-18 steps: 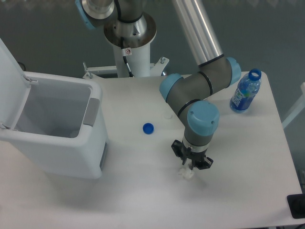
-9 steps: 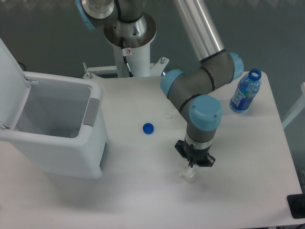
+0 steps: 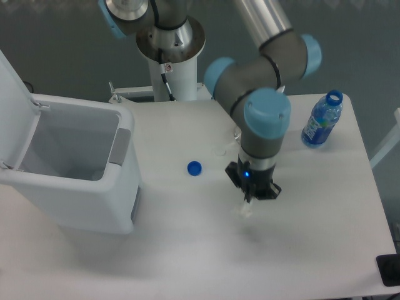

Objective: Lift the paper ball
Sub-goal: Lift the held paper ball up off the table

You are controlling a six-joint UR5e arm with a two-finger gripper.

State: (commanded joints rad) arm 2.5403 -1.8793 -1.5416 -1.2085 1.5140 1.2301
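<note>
On my left I see the open bin [image 3: 94,187], then the blue cap [image 3: 194,167] on the table [image 3: 312,250]. My arm folds down from the top, wrist vertical, gripper [image 3: 248,204] pointing straight down with its fingers pinched on the paper ball [image 3: 244,210], which is well clear of the table. The bottle [image 3: 322,120] stands far right.

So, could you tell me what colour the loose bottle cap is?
Blue, clearest in the fixed camera view.

Silver tube arm [image 3: 262,19], grey joints with light-blue caps [image 3: 267,112], black two-finger gripper [image 3: 251,199] with a small blue light, white pedestal base [image 3: 172,75], black cable, tiny red-marked sticker at its twelve o'clock.
</note>
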